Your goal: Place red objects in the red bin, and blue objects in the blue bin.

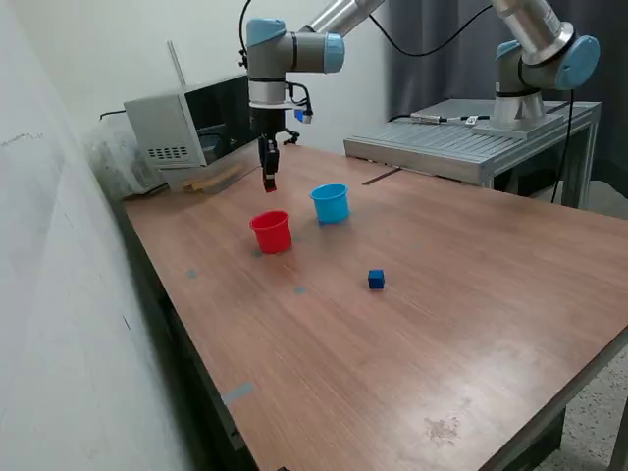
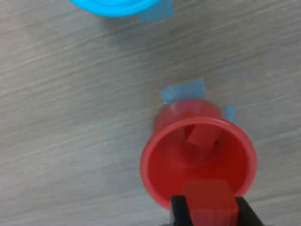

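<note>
The red cup (image 1: 272, 233) stands upright on the wooden table, with the light blue cup (image 1: 331, 202) just to the exterior view's right of it. My gripper (image 1: 269, 183) hangs above the red cup and is shut on a red cube (image 2: 208, 201). In the wrist view the red cup (image 2: 155, 165) lies right under the held cube, and a second red cube (image 2: 201, 136) rests inside it. The rim of the light blue cup (image 2: 115, 6) shows at the frame edge. One dark blue cube (image 1: 376, 280) sits on the table nearer the front. The other blue cube is out of view.
A grey box-like device (image 1: 182, 123) stands at the table's back left corner. A metal platform (image 1: 471, 142) carrying a second arm (image 1: 535, 54) borders the back right. Blue tape patches (image 2: 183, 90) mark the tabletop by the red cup.
</note>
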